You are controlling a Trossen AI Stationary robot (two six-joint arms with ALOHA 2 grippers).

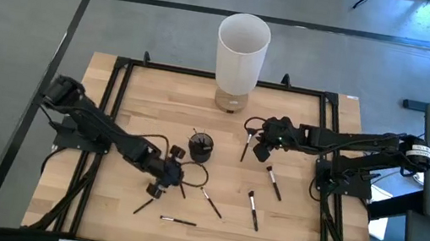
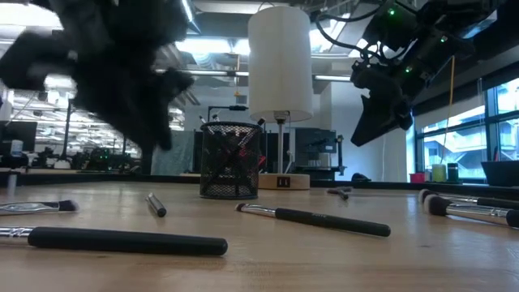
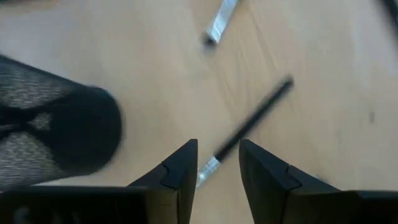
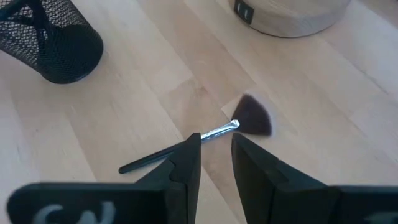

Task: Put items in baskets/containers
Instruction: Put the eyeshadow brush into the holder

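A dark mesh cup (image 1: 201,147) stands near the table's middle, and dark handles show through its mesh (image 4: 53,40). Several thin brushes lie flat on the wood around it. My left gripper (image 3: 217,149) hangs open just near-left of the cup (image 3: 56,137), above a brush (image 3: 249,124) that shows in the gap between its fingers. My right gripper (image 4: 216,140) is open to the right of the cup, above a fan-tipped brush (image 4: 252,115) lying on the table. In the low view my right gripper (image 2: 381,105) is well clear of the table top.
A tall white cylinder (image 1: 241,52) on a round wooden base (image 1: 232,100) stands at the table's far middle. More brushes lie toward the near edge (image 1: 178,220) and at the right (image 1: 274,181). A dark frame (image 1: 120,72) borders the table.
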